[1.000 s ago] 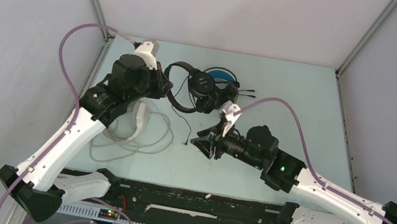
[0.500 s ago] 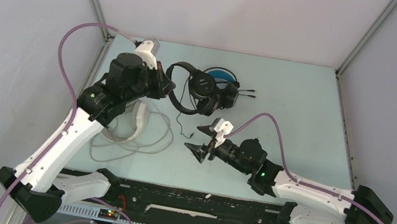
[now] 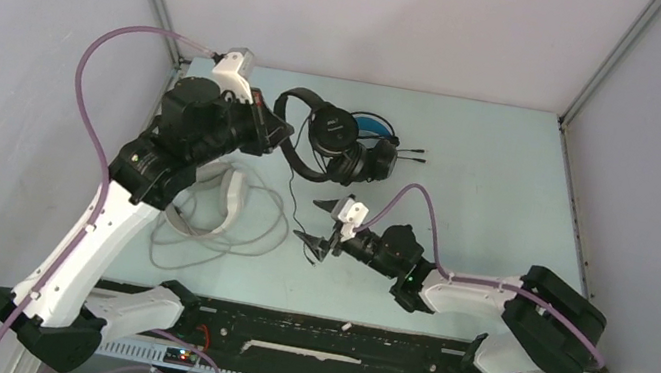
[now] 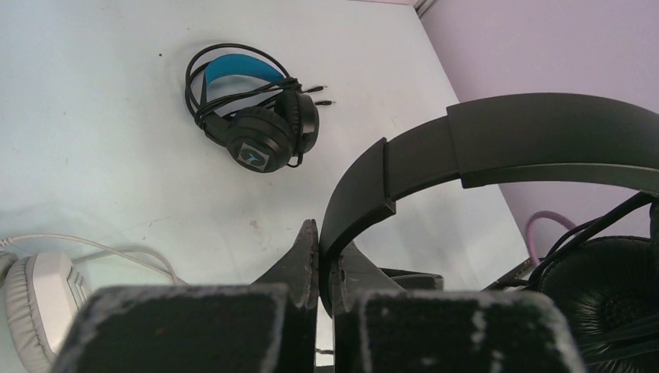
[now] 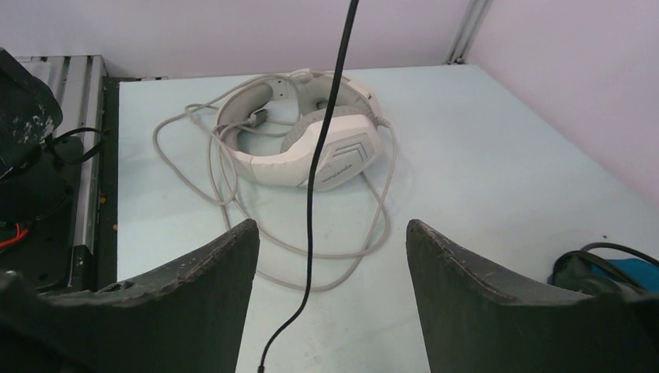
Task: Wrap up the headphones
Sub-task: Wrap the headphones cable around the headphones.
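Note:
The all-black headphones [image 3: 327,133] hang off the table, and my left gripper [image 3: 272,133] is shut on their headband [image 4: 528,140]; the left wrist view shows the band pinched between the fingers of this gripper [image 4: 325,233]. Their thin black cable [image 3: 301,204] dangles down to the table. My right gripper [image 3: 315,224] is open, with that cable [image 5: 311,210] hanging between its fingers without touching either one. The blue-banded headphones [image 3: 374,130] lie at the back. The white headphones [image 3: 229,198] lie at the left among their loose cable.
The white pair's grey cable [image 5: 225,179] sprawls in loops on the table in front of my right gripper [image 5: 330,225]. The blue pair [image 4: 256,116] has its cable wound around it. A black rail [image 3: 303,329] runs along the near edge.
My right gripper has opened wide and slid left, so that the hanging black cable now lies between its fingers. The left arm has shifted slightly left and back, still holding the black headphones.

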Action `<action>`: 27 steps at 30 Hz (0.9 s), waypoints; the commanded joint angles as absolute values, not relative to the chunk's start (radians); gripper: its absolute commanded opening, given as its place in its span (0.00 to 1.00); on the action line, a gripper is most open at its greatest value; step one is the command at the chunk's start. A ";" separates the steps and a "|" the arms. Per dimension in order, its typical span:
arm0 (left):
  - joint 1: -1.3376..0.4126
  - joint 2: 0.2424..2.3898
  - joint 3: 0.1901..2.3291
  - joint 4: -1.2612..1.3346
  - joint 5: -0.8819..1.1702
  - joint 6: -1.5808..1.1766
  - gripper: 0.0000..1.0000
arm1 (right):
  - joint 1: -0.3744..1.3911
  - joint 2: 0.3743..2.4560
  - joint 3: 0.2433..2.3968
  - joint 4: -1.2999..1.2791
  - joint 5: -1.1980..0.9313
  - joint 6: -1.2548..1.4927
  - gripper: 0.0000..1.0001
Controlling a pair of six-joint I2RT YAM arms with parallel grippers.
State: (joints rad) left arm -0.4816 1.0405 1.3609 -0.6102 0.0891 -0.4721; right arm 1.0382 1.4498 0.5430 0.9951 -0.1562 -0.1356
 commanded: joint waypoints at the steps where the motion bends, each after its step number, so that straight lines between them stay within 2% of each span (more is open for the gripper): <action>1: -0.476 1.017 1.436 -0.583 0.132 -0.508 0.00 | 1.024 1.525 0.564 1.131 -0.210 -0.131 0.72; 15: -0.476 1.024 1.463 -0.572 0.158 -0.523 0.00 | 1.010 1.777 0.586 1.288 -0.228 -0.058 0.68; 27: -0.476 1.027 1.465 -0.569 0.165 -0.528 0.00 | 1.009 1.812 0.585 1.310 -0.181 -0.070 0.66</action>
